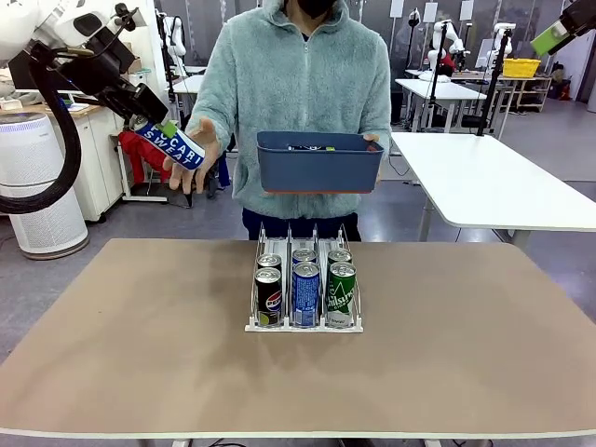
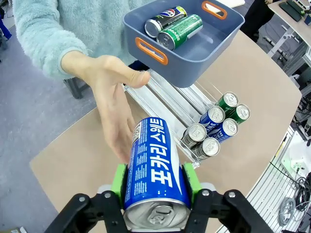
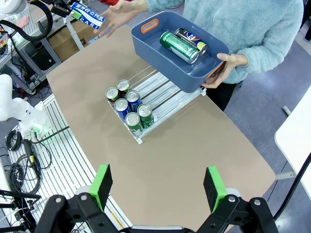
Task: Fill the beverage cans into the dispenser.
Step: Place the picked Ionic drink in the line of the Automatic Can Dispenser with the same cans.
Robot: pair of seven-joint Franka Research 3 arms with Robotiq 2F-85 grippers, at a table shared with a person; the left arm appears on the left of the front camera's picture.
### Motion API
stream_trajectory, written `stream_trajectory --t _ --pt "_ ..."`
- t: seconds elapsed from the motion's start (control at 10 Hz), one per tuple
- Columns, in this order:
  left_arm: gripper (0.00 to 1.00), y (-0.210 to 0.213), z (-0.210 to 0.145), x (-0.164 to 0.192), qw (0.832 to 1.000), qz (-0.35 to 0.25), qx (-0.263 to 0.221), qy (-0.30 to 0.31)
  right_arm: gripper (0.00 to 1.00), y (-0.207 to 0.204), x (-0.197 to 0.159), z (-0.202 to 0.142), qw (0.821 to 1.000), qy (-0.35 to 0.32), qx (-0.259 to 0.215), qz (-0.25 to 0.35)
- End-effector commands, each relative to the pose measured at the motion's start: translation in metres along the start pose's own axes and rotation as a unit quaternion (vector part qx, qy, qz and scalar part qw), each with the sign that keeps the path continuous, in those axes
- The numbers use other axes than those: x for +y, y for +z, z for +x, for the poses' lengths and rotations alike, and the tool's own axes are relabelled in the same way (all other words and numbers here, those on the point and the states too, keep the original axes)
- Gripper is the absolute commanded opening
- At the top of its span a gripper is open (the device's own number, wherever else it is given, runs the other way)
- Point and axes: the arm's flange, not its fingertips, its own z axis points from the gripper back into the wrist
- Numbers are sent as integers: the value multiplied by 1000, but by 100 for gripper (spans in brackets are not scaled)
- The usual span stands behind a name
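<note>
My left gripper (image 1: 160,130) (image 2: 154,183) is shut on a blue-and-white Pocari Sweat can (image 1: 172,144) (image 2: 155,170), held tilted in the air at the far left. The person's open hand (image 1: 193,154) (image 2: 109,104) is right beside the can. On the table stands the dispenser (image 1: 304,327) (image 3: 165,97) with several beverage cans (image 1: 305,293) (image 2: 214,128) at its near end: black, blue and green ones. My right gripper (image 3: 158,182) (image 1: 559,37) is open, high above the table's right side, with nothing between its fingers.
The person holds a dark blue bin (image 1: 319,168) (image 2: 194,58) (image 3: 160,53) above the dispenser's far end. A black can (image 2: 165,17) and a green can (image 2: 180,31) lie inside it. White tables (image 1: 494,186) stand behind on the right.
</note>
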Motion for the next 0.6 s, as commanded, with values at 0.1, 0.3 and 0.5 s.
stream_trajectory --t 0.1,0.3,0.5 --pt "0 2 0 1 1000 -2 -4 -2 100 -1 0 0 1000 0 1 1" --pt "0 2 0 1 1000 -2 -4 -2 100 -1 0 0 1000 0 1 1" --pt "57 2 -3 -8 1000 6 15 -2 100 -1 0 0 1000 0 1 1"
